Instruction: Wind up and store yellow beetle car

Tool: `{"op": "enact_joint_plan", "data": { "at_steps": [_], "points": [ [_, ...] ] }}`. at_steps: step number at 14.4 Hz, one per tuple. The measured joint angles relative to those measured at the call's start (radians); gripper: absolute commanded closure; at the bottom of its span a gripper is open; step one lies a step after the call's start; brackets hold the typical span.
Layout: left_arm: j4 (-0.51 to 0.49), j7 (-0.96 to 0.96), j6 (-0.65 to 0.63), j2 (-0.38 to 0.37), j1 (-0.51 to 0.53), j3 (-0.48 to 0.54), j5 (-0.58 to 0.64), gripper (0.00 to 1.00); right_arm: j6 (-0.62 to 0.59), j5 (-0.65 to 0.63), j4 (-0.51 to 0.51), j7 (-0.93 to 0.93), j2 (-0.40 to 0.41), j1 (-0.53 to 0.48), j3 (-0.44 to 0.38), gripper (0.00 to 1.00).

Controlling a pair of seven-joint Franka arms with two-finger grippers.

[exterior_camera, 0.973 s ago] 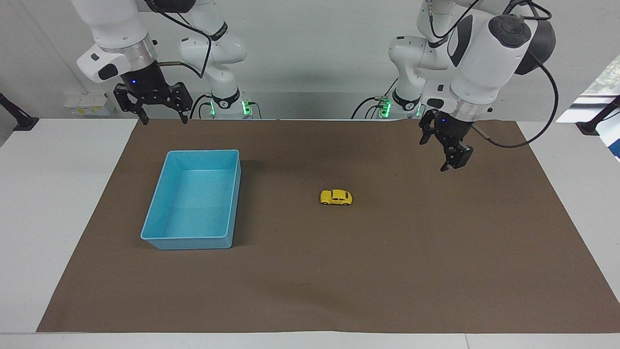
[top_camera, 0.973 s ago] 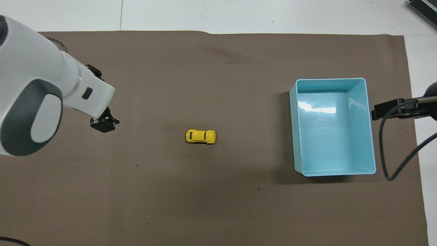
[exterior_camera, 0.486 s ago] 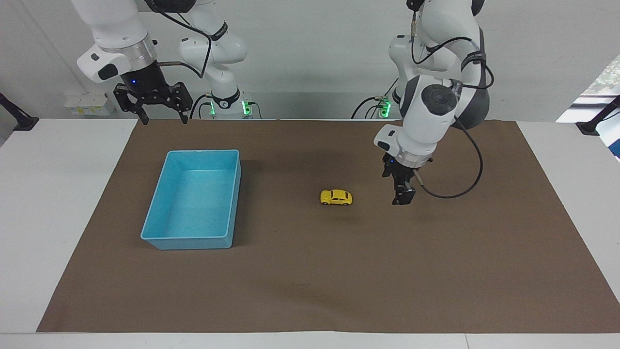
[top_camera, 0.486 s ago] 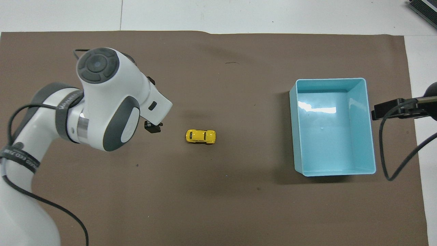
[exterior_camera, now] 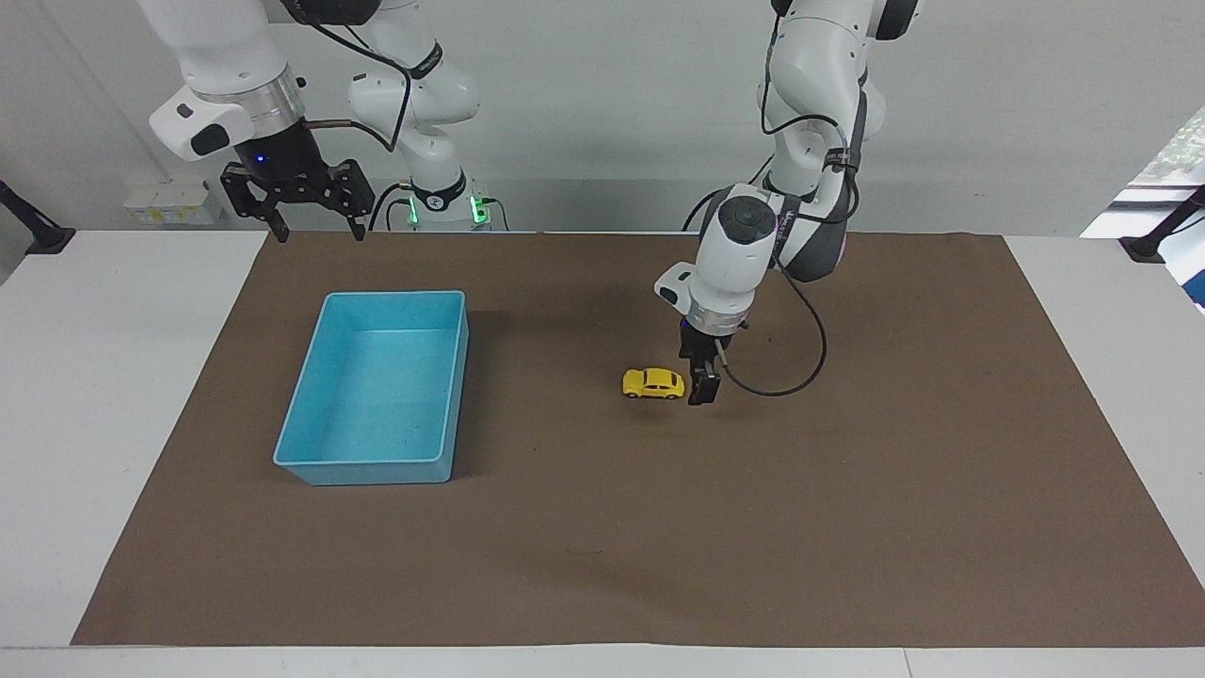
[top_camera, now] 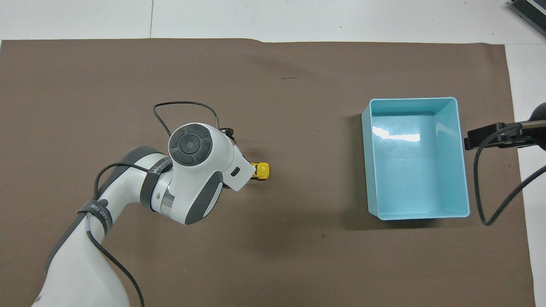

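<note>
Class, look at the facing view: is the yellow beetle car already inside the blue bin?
No, the yellow beetle car sits on the brown mat, apart from the blue bin, which holds nothing visible.

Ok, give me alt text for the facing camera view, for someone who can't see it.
The left gripper is down low right beside the yellow beetle car on the brown mat, at the car's end toward the left arm. An empty blue bin sits toward the right arm's end, where the open right gripper waits raised.
</note>
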Motion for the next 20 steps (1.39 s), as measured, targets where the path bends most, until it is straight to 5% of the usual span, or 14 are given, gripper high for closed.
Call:
{"op": "enact_joint_plan", "data": {
  "at_steps": [8, 9, 10, 11, 12, 20],
  "points": [
    [-0.024, -0.097, 0.123, 0.066, -0.096, 0.005, -0.009, 0.00, 0.000, 0.000, 0.000, 0.000, 0.000, 0.000, -0.004, 0.00],
    [-0.023, -0.097, 0.123, 0.063, -0.095, 0.010, -0.009, 0.11, 0.000, 0.000, 0.000, 0.000, 0.000, 0.000, -0.004, 0.00],
    [-0.023, -0.098, 0.123, 0.062, -0.095, 0.015, -0.010, 0.41, 0.000, 0.000, 0.000, 0.000, 0.000, 0.000, -0.004, 0.00],
    [-0.023, -0.104, 0.122, 0.061, -0.095, 0.017, -0.010, 0.94, 0.000, 0.000, 0.000, 0.000, 0.000, 0.000, -0.005, 0.00],
    [-0.023, -0.116, 0.121, 0.060, -0.096, 0.016, -0.010, 1.00, 0.000, 0.000, 0.000, 0.000, 0.000, 0.000, -0.005, 0.00],
    [-0.025, -0.083, 0.097, 0.054, -0.081, 0.023, -0.011, 1.00, 0.000, 0.000, 0.000, 0.000, 0.000, 0.000, -0.008, 0.00]
  ]
}}
